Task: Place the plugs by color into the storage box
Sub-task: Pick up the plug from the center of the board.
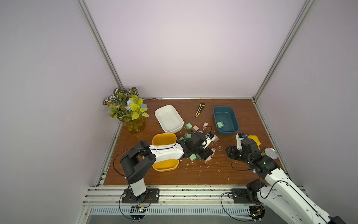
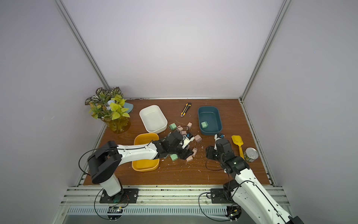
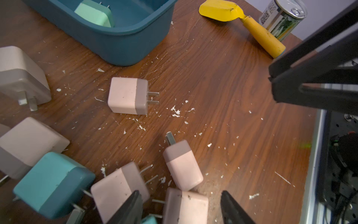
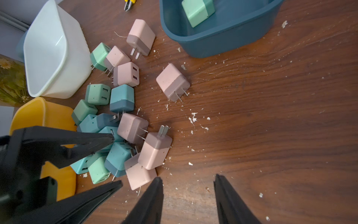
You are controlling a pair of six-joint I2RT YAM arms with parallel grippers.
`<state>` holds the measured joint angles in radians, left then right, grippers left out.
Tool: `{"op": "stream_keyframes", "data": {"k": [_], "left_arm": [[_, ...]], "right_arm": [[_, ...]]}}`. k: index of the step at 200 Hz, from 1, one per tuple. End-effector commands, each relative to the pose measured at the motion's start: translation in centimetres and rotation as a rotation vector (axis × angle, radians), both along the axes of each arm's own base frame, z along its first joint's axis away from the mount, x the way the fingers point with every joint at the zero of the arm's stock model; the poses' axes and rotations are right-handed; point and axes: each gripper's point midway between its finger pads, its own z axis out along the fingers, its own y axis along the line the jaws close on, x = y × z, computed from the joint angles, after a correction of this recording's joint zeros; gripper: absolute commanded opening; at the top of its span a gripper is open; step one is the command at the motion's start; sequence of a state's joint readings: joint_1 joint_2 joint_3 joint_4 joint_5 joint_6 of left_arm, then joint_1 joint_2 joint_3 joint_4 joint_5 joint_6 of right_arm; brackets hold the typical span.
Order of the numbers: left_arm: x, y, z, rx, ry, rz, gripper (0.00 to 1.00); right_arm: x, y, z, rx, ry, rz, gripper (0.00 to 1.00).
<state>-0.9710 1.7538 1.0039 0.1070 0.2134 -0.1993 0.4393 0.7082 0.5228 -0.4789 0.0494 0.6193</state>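
Left hand (image 3: 180, 193): fingers apart, straddling a pink plug (image 3: 186, 205) at the pile's edge; cannot tell if they touch it. Right hand (image 4: 188, 176): fingers apart, nothing between, bare worktop (image 4: 271, 116) below. Plug pile (image 4: 116, 120) lies to its left. One mint plug (image 4: 197, 11) sits in the blue box (image 4: 222, 40) just ahead.

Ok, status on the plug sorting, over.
Left gripper open over a pink plug, right gripper open, empty. One green plug in blue box, other plugs piled on table. Left arm across yellow box.
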Motion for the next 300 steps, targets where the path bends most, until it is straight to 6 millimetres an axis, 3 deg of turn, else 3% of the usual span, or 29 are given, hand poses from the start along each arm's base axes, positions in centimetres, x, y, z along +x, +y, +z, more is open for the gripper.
{"op": "stream_keyframes", "data": {"k": [1, 60, 136, 205, 263, 300], "left_arm": [[0.1, -1.0, -0.4, 0.006, 0.011, 0.016, 0.65], [0.3, -1.0, -2.8, 0.069, 0.022, 0.016, 0.65], [0.8, -1.4, -3.7, 0.112, 0.009, 0.006, 0.63], [0.5, -1.5, -4.1, 0.12, 0.024, -0.009, 0.53], [0.6, -2.6, -4.2, 0.117, 0.032, -0.033, 0.52], [0.8, -3.4, -3.5, 0.113, 0.01, -0.06, 0.42]], "right_arm": [[0.1, -0.4, 1.1, 0.007, -0.034, -0.03, 0.52], [0.2, -0.9, 1.0, 0.026, -0.064, -0.073, 0.53], [0.4, -1.2, 1.3, 0.016, -0.077, -0.085, 0.54], [0.5, -1.7, 1.6, 0.014, -0.103, -0.112, 0.54], [0.4, -1.7, 1.6, 0.014, -0.106, -0.112, 0.54], [0.4, -1.8, 2.0, 0.018, -0.119, -0.12, 0.54]]}}
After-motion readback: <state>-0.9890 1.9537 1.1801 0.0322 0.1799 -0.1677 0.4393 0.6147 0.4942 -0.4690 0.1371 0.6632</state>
